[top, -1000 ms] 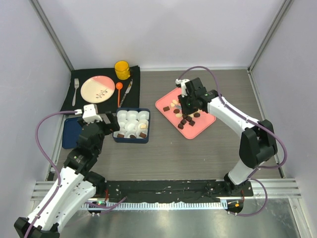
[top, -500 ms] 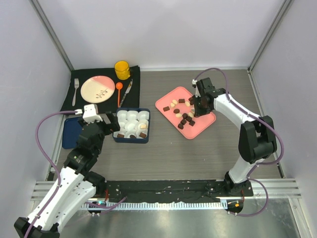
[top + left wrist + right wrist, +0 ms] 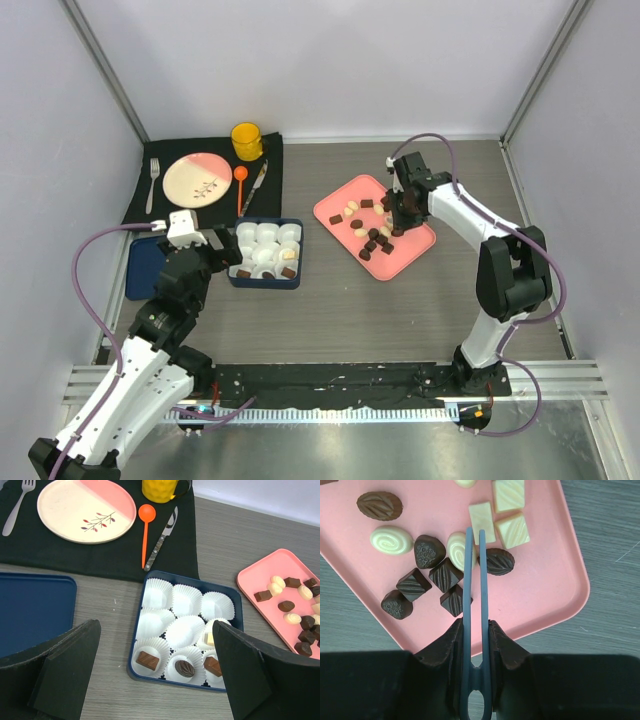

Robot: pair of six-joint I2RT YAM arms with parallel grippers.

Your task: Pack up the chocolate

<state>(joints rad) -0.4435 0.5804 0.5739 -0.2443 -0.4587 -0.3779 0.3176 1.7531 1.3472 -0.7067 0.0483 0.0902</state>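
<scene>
Dark and cream chocolate (image 3: 375,238) pieces lie loose on a pink tray (image 3: 345,200). My right gripper (image 3: 403,205) hangs over the tray's right part, shut on blue tweezers (image 3: 475,580). The tweezer tips, nearly together and holding nothing, point between a cream oval piece (image 3: 456,550) and a dark oval piece (image 3: 497,561). The blue box (image 3: 267,253) of white paper cups holds three brown pieces in its near row, such as one (image 3: 148,660) at the left, and a cream piece (image 3: 210,639). My left gripper (image 3: 155,624) hovers open over the box's near side, empty.
A black mat (image 3: 180,205) at the back left carries a pink-and-cream plate (image 3: 197,179), fork (image 3: 152,183), orange spoon (image 3: 240,185), knife (image 3: 254,185) and yellow cup (image 3: 247,140). A dark blue lid (image 3: 143,265) lies left of the box. Grey walls close in the table.
My right gripper with the tweezers has swung from the middle of the pink tray toward its right side. The left arm has stayed still.
</scene>
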